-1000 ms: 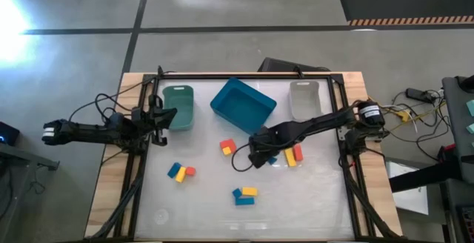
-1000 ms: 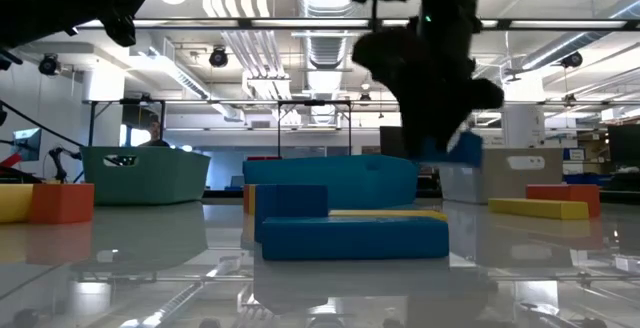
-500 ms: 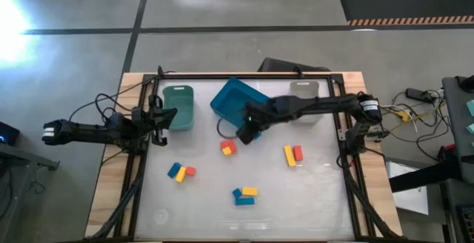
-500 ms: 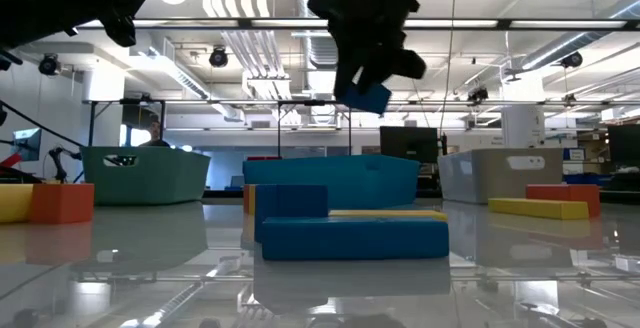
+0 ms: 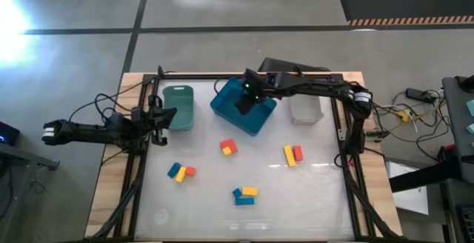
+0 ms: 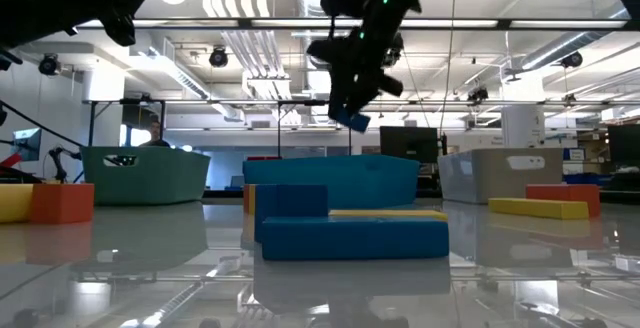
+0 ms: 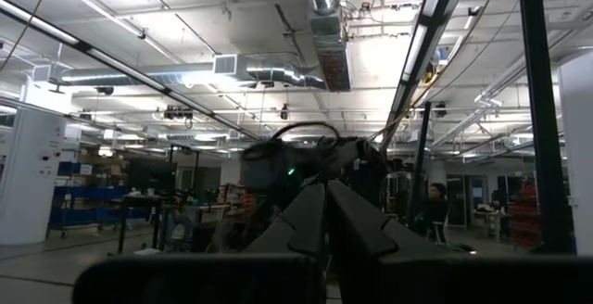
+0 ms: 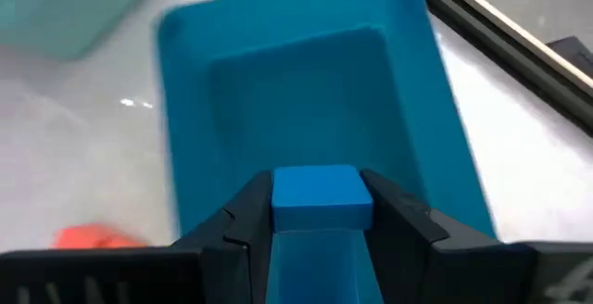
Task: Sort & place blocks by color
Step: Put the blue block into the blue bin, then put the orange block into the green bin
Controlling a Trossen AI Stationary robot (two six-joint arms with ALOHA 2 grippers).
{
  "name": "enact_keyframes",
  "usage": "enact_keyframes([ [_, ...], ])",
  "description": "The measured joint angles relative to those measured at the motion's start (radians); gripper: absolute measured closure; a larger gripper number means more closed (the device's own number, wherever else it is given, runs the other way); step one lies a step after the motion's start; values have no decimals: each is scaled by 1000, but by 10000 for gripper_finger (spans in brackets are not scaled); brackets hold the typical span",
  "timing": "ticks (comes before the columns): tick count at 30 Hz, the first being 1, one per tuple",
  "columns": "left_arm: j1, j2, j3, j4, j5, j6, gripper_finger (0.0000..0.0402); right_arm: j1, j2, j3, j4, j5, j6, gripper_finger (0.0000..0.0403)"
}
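My right gripper [image 5: 243,104] hangs over the blue bin [image 5: 259,117], shut on a blue block [image 8: 320,197], which also shows high above the table in the low view [image 6: 350,120]. My left gripper [image 5: 170,115] waits at the table's left side beside the green bin [image 5: 178,107], fingers shut [image 7: 324,202]. On the table lie a red and yellow pair [image 5: 228,147], a yellow and a red bar [image 5: 293,154], a blue, yellow and red group [image 5: 180,172], and a blue and yellow group [image 5: 244,195]. My right gripper pinches the blue block by two opposite side faces [image 8: 278,202] between its two fingers. The fingers slant down over the blue bin from the table's right. The block is lifted clear, well above the bin's rim [image 6: 330,163].
A grey bin [image 5: 304,100] stands at the far edge, to the right of the blue bin. A black frame [image 5: 244,75] runs around the table. Cables [image 5: 96,106] trail off both sides. Open table surface lies near the front edge [image 5: 296,213].
My right gripper, shut on the blue block, has risen from the table's middle beside the yellow and red bars and swung toward the far edge and to the left, ending over the blue bin. The other blocks have stayed put.
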Motion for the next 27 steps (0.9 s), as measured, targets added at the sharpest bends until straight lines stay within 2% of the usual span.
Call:
enact_keyframes([
  [10,0,-1,0,3,-11,0,402,-58,172,0,39,-3,-66,282],
  [15,0,0,0,3,-12,0,402,-58,224,0,71,-3,-79,247],
  [21,0,1,0,3,-12,0,402,-58,214,0,85,-2,-82,201],
  [27,0,2,0,2,-16,-8,402,-29,110,-4,77,2,-102,189],
])
